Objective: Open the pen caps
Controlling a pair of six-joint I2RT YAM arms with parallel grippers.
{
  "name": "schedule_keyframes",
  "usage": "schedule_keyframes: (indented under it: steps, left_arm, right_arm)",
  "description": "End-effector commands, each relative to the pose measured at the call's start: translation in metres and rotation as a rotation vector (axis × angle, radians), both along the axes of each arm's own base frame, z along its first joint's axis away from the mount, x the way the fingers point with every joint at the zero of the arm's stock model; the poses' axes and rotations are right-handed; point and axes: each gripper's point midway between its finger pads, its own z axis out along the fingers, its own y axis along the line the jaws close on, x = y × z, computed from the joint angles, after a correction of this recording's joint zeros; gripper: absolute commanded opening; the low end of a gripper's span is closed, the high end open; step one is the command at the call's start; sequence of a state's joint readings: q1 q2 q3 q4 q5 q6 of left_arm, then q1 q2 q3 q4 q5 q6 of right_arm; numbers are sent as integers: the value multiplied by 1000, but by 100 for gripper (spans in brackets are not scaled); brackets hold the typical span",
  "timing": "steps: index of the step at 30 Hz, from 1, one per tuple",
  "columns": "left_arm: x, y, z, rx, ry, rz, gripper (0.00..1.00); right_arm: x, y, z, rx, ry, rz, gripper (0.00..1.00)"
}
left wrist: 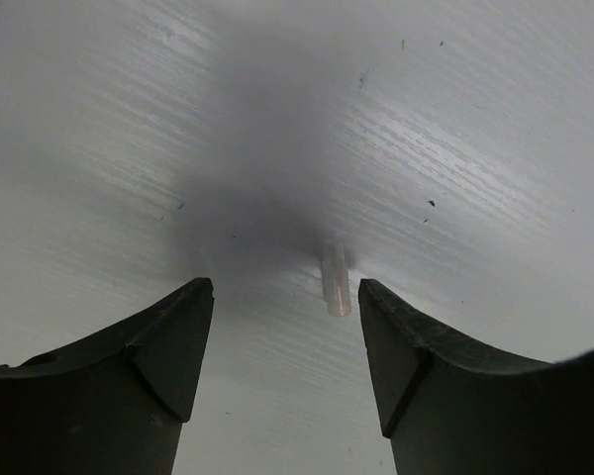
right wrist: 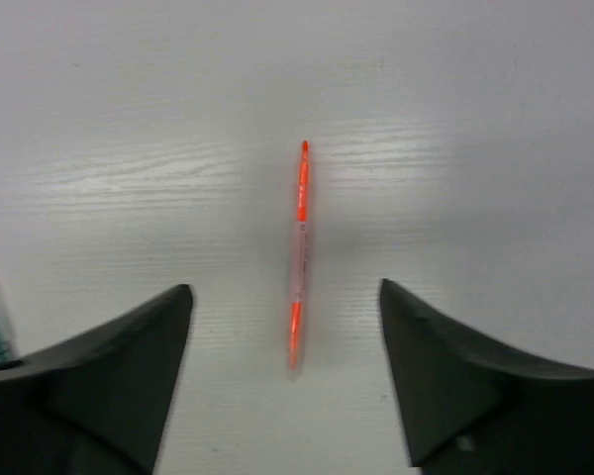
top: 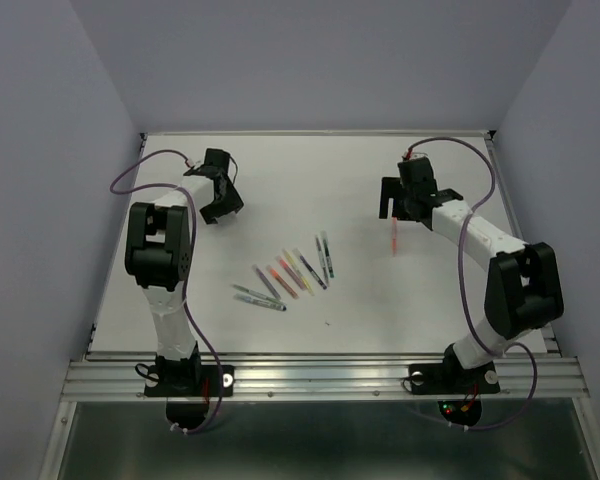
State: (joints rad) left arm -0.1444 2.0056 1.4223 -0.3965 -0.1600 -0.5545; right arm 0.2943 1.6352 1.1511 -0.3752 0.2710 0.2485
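Near the centre of the white table [top: 380,310], a loose row of pens [top: 290,275] lies fanned out, barrels mostly side by side. At 2 o'clock from that row, well apart, a single orange pen [top: 393,238] shows blurred, its pointed tip bare. The right gripper [right wrist: 284,287] has its fingers spread, the orange pen on the table below them and touching neither. At 10 o'clock from the row, the left gripper [left wrist: 282,297] has its fingers spread and holds nothing. A pale pen cap [left wrist: 335,285] lies between them, nearer the finger on the view's right, apart from both.
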Motion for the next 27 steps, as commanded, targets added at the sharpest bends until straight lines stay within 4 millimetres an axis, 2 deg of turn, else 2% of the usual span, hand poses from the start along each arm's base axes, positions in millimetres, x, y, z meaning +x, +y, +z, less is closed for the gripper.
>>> schedule_keyframes:
  steps: [1, 3, 4, 5, 6, 7, 8, 10, 13, 15, 16, 19, 20, 27]
  left_arm:
    - [5, -3, 52, -17, -107, -19, 76]
    - [4, -5, 63, -30, -136, -27, 85]
    - [2, -7, 75, -45, -162, -34, 96]
    - [1, -8, 82, -53, -178, -39, 99]
    - [-3, -11, 96, -63, -214, -52, 99]
    - [-2, -14, 108, -72, -247, -57, 99]
    - [-7, -15, 109, -75, -252, -62, 99]
    - [-16, -18, 128, -84, -299, -66, 99]
    - [-28, -14, 145, -72, -354, -17, 99]
    - [-31, -15, 152, -73, -375, -21, 99]
    - [-34, -13, 157, -72, -386, -20, 99]
    - [-39, -12, 164, -71, -403, -20, 99]
    - [-41, -11, 162, -69, -399, -19, 99]
    - [-45, -11, 164, -71, -413, -21, 99]
  right_arm:
    - [1, 23, 60, 104, -126, 131, 100]
    - [-5, 31, 67, 150, -130, 159, 100]
    - [-12, 45, 68, 172, -126, 198, 100]
    - [-16, 52, 69, 175, -128, 214, 100]
    - [-26, 67, 68, 156, -127, 253, 100]
    - [-26, 67, 68, 154, -126, 254, 100]
    - [-34, 79, 64, 123, -120, 273, 100]
    - [-47, 97, 50, 89, -83, 304, 100]
    - [-58, 119, 29, 57, -35, 338, 100]
    - [-61, 129, 18, 40, -7, 352, 100]
    - [-62, 132, 5, 11, 17, 352, 100]
    - [-63, 142, -6, -24, 37, 365, 100]
    - [-65, 145, -14, -43, 51, 373, 100]
    - [-72, 158, -38, -71, 105, 409, 100]
